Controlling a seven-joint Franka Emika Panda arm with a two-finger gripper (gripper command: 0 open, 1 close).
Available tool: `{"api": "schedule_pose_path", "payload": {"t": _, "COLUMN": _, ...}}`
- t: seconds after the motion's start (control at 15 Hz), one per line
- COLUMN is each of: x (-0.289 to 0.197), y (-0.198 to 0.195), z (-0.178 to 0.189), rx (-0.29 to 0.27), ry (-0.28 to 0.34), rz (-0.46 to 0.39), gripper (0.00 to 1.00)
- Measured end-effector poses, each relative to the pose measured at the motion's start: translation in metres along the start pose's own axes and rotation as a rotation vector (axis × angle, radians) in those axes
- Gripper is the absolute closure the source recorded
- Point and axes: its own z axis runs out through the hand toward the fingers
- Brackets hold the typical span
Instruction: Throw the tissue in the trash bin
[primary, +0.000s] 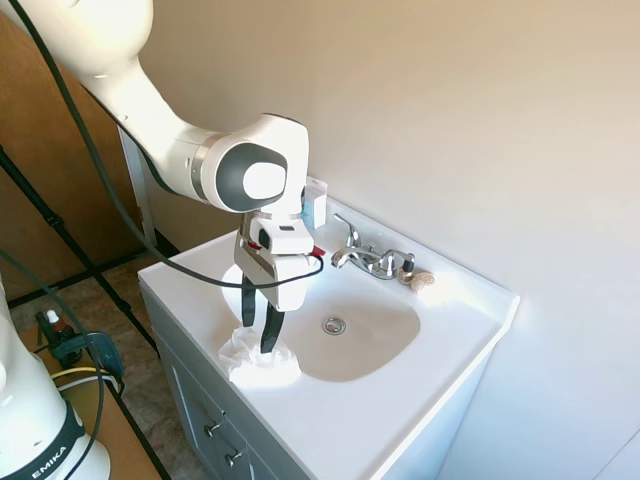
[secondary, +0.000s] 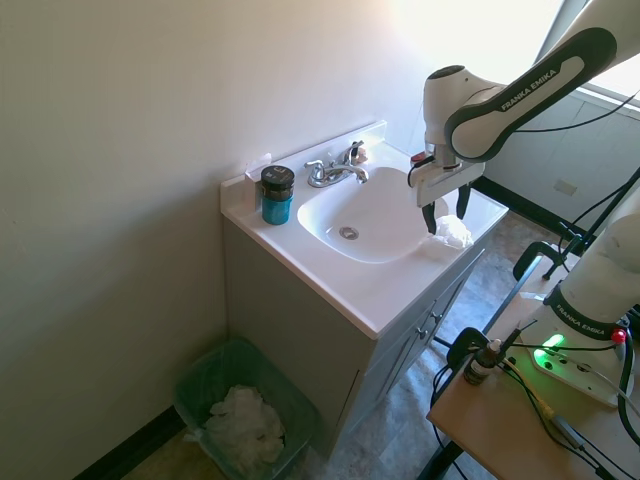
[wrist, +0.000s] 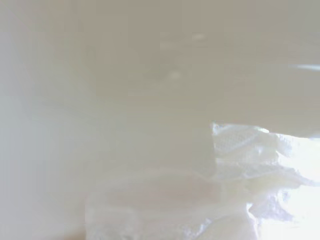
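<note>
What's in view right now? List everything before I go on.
tissue: one, white, front rim of the sink counter, under the fingers
sink: one, white, set in the counter
faucet: one, chrome, behind the sink
jar: one, blue with dark lid, counter's back corner
shell: one, beige, beside the faucet
cabinet: one, grey, under the counter
bin: one, green, on the floor by the cabinet, white paper inside
gripper: one, fingers open, straddling the tissue

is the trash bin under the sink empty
No, the trash bin on the floor beside the vanity already holds a heap of crumpled white paper, plain in the second exterior view.
</note>
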Motion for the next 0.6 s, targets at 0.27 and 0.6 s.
{"api": "schedule_pose_path", "payload": {"t": 0.27, "x": 0.005, "y": -0.002, "z": 0.011, "rx": -0.007, "ry": -0.016, "rz": 0.008, "gripper": 1.0}}
{"api": "schedule_pose_path", "payload": {"t": 0.6, "x": 0.01, "y": -0.004, "z": 0.02, "rx": 0.007, "ry": -0.022, "rz": 0.006, "gripper": 1.0}}
